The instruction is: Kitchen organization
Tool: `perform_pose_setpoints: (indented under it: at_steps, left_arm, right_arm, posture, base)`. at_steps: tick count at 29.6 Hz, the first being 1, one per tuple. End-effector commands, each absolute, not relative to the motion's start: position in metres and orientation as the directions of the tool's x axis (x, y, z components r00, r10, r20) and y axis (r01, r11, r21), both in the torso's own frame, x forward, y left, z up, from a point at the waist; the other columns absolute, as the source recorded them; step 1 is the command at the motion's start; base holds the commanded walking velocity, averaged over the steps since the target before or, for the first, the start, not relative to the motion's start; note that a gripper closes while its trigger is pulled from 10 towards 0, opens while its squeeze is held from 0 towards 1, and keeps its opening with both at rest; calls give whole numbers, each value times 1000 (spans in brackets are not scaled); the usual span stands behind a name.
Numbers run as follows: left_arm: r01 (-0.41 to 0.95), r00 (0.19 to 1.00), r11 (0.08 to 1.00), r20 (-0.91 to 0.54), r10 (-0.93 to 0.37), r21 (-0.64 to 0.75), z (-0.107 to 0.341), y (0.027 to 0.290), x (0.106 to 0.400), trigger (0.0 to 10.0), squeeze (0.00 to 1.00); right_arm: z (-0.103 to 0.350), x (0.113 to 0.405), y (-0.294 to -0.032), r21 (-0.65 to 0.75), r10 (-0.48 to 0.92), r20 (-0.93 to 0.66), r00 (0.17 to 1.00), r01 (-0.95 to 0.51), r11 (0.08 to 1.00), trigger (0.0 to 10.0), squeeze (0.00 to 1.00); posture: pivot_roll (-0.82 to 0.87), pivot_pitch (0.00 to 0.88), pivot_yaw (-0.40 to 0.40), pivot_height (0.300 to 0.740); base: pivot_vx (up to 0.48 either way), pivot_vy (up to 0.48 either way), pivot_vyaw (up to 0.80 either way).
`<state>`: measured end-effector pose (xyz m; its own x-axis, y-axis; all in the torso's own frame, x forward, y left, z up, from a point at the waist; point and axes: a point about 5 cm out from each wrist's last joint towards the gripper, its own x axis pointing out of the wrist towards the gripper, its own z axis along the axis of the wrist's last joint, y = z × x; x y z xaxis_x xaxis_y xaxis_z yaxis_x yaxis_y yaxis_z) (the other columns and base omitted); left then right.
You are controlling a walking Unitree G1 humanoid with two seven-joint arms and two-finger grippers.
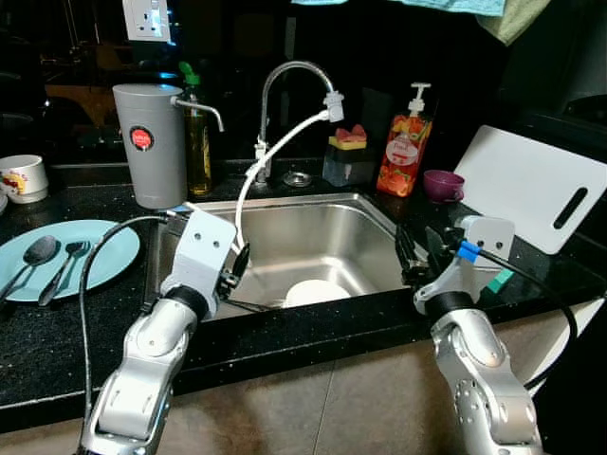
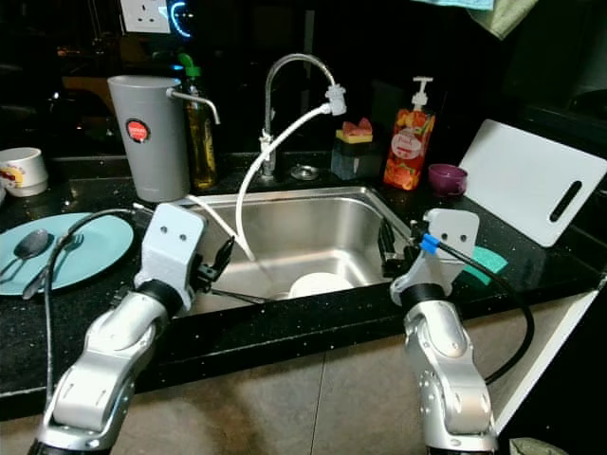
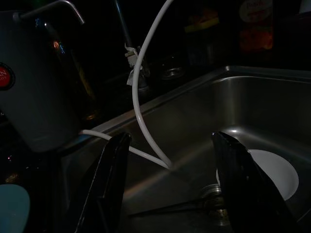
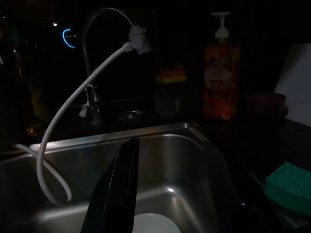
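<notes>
Left gripper: the left gripper (image 3: 170,194) hangs over the near-left part of the stainless sink (image 1: 313,227), its two black fingers (image 3: 109,194) spread wide with nothing between them.
Right gripper: the right gripper (image 1: 417,254) sits at the sink's right rim; one black finger is plain in its wrist view, and I cannot tell how far apart the pair stands. Nothing appears to be held.
Task's thing: a white plate (image 1: 313,292) lies flat on the sink floor, near the front wall and close beside the drain (image 3: 214,194). A thin dark utensil (image 3: 160,209), probably cutlery, lies on the floor just beside it.
How the plate will handle: it looks like ceramic or melamine, so stiff, moderately light, breakable if dropped on steel, and likely wet and slippery.
Where to take hold: by judgement, the rim is the only purchase; lying flat, an edge must be tipped up against the sink wall or pinched from above at the near lip.
Hazard: the white hose (image 1: 248,180) from the tap (image 1: 294,76) loops down into the basin near the left gripper and could snag.
Counter left: a teal plate (image 1: 104,256) carries a spoon and a fork; a grey water filter (image 1: 150,142) and an oil bottle (image 1: 197,142) stand behind.
Counter right: soap dispenser (image 1: 406,142), purple cup (image 1: 442,184), white cutting board (image 1: 531,185), green sponge (image 4: 291,187).
</notes>
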<state>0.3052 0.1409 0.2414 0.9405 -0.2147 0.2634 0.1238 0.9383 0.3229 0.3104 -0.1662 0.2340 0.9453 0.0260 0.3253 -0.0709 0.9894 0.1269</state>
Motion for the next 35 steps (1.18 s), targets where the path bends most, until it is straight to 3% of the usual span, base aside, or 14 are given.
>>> perform_pose_setpoints:
  at_steps: [1,35]
  left_arm:
    - [141,934,932,266,-236,333,243,136,306,10000,0]
    - [141,936,932,261,-235,335,242,135,306,10000,0]
  right_arm:
    - [236,309,-168,121,20,336,942,-64,991,10000,0]
    - [235,307,-168,121,14,332,943,-58,991,10000,0]
  posture:
    - [174,5,-95,740]
    - [168,15,-90,740]
  base:
    - [0,0,0]
    - [0,0,0]
